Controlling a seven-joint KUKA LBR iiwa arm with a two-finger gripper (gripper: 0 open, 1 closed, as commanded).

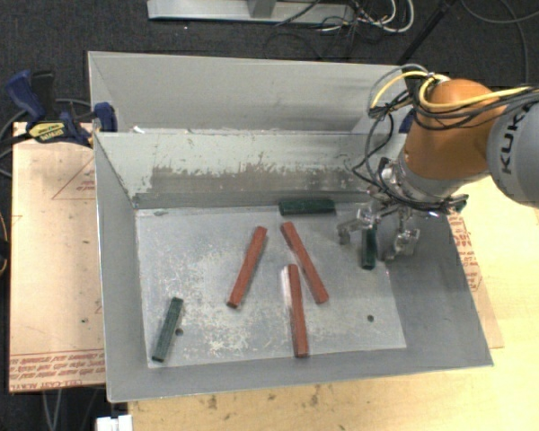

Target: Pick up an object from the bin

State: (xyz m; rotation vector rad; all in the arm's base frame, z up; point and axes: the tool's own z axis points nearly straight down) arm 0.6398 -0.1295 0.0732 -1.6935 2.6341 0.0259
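Your claw [375, 237] looks wide open w/ a short dark green stick [368, 251] right between its fingers, not pinched yet, so if it shuts crooked, the stick may tip & slip out toward the nearest red stick [304, 263].

Light even and fairly bright, from above. Grey bin [207, 330] floor shows a dull patchy sheen; its back wall [251, 88] is palest. Red sticks [247, 266] cast thin soft shadows. Orange cover [445, 137] has a highlight on top.
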